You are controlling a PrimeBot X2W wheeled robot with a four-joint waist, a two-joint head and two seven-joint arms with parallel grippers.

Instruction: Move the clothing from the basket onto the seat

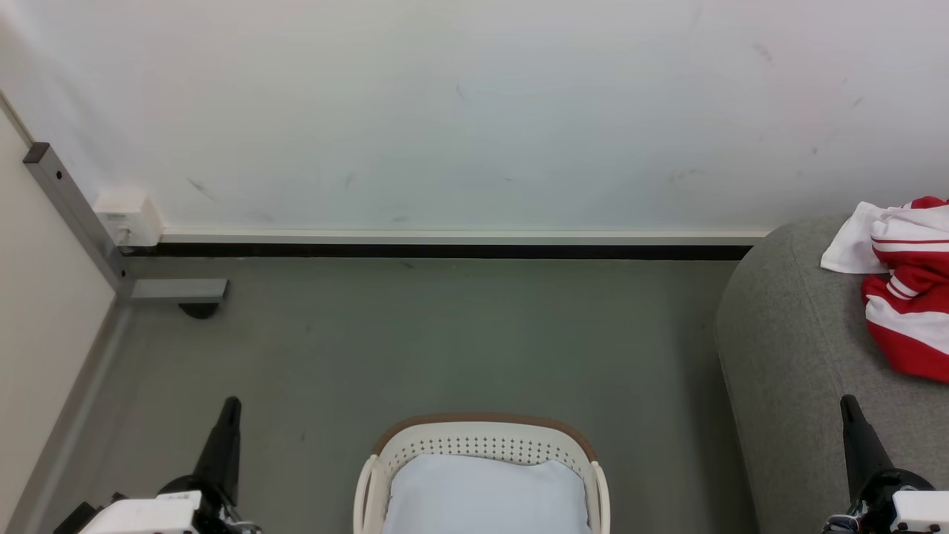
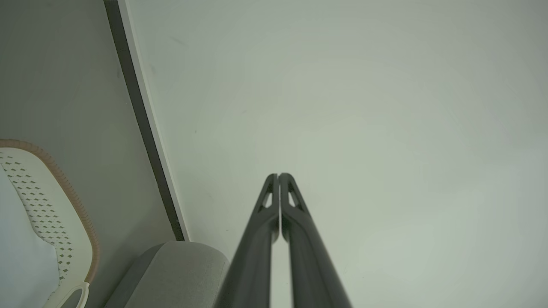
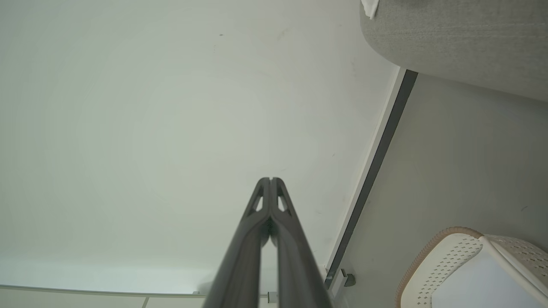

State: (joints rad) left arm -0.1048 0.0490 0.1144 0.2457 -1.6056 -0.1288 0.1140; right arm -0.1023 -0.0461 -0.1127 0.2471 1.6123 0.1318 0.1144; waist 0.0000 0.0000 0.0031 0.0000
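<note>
The red and white clothing (image 1: 906, 285) lies crumpled on the grey seat (image 1: 801, 356) at the far right of the head view. On the floor at bottom centre stands the cream basket (image 1: 482, 443) with its brown rim, and inside it a pale blue-white cloth pad (image 1: 485, 493). My left gripper (image 1: 231, 404) points up at lower left, shut and holding nothing. My right gripper (image 1: 847, 404) points up at lower right over the seat's front, also shut with nothing in it. Both wrist views show fingertips pressed together, left gripper (image 2: 278, 175) and right gripper (image 3: 270, 179), facing the white wall.
A white wall with a dark skirting strip (image 1: 445, 251) runs behind the grey floor. A grey metal frame leg (image 1: 81, 222) and a white socket box (image 1: 127, 216) stand at the left corner. Basket (image 2: 47, 214) and seat (image 2: 171, 273) edges show beside the left fingers.
</note>
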